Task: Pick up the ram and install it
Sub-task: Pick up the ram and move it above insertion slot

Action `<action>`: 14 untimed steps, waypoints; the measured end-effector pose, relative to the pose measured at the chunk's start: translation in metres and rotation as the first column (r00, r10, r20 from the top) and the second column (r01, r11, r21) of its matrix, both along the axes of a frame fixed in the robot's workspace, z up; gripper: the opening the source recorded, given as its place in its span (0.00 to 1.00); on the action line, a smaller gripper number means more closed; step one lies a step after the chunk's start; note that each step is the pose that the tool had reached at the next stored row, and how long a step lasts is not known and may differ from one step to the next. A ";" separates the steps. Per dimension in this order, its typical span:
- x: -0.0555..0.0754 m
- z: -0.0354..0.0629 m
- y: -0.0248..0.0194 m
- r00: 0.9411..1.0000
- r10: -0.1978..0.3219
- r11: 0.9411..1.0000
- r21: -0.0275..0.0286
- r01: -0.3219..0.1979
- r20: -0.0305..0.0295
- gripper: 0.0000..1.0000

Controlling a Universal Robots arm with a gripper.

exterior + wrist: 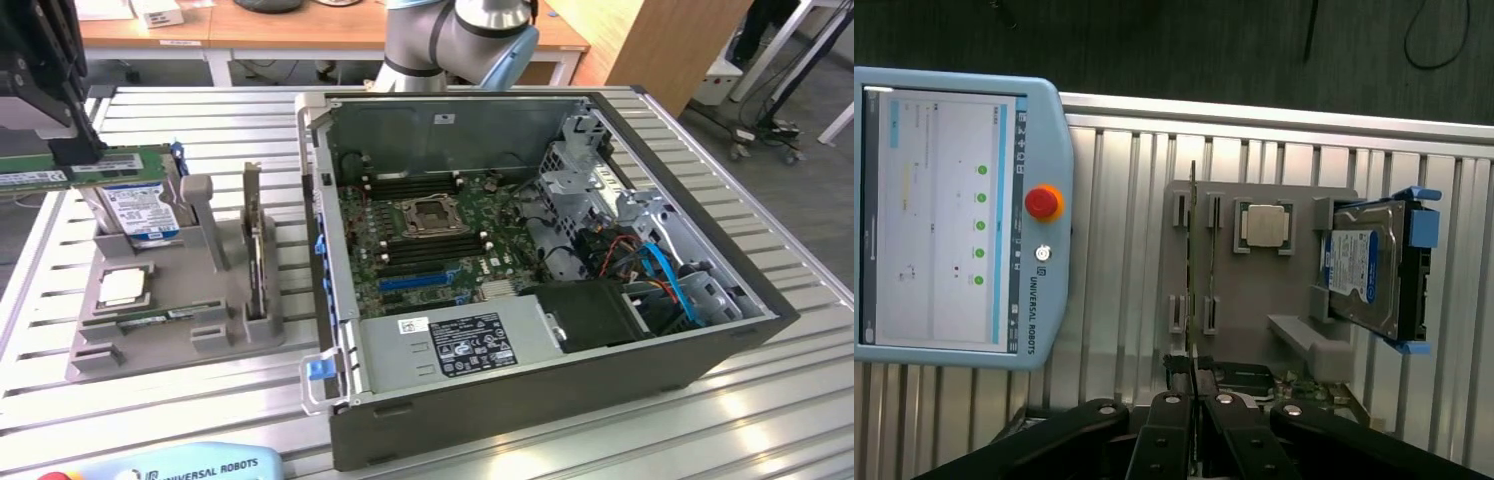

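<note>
My black gripper (76, 152) hangs at the exterior view's upper left, above the far end of the grey parts holder (180, 335). Its fingers are shut on the ram (127, 162), a long green stick with white labels held level and lifted off the holder. In the wrist view the ram (1192, 250) runs edge-on as a thin line out from between the closed fingertips of the gripper (1194, 378). The open computer case (334, 330) lies to the exterior view's right, and its motherboard (461, 262) shows dark memory slots (400, 186) on both sides of the processor socket (434, 215).
In the holder (1274, 290) a silver hard drive (138, 210) (1364, 265) with a blue label stands upright, a square processor chip (123, 287) (1264, 225) lies flat, and a thin card (251, 240) stands on edge. A teach pendant (187, 465) (954, 220) lies at the table's front edge.
</note>
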State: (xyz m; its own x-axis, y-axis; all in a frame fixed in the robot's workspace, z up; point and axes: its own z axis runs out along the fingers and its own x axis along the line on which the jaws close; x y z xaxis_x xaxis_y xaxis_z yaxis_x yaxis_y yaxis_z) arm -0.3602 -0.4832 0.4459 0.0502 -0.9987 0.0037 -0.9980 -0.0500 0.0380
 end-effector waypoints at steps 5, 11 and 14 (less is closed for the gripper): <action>0.008 -0.0002 0.0000 1.000 0.000 1.000 0.000 0.000 0.000 0.12; 0.022 -0.0005 0.0000 1.000 0.000 1.000 0.000 0.000 0.000 0.12; 0.030 -0.0005 0.0000 1.000 0.000 1.000 0.000 0.000 0.000 0.12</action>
State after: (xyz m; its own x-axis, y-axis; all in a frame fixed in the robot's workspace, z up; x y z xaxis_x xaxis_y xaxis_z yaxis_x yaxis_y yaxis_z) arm -0.3304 -0.4832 0.4453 0.0498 -0.9988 0.0037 -0.9980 -0.0496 0.0381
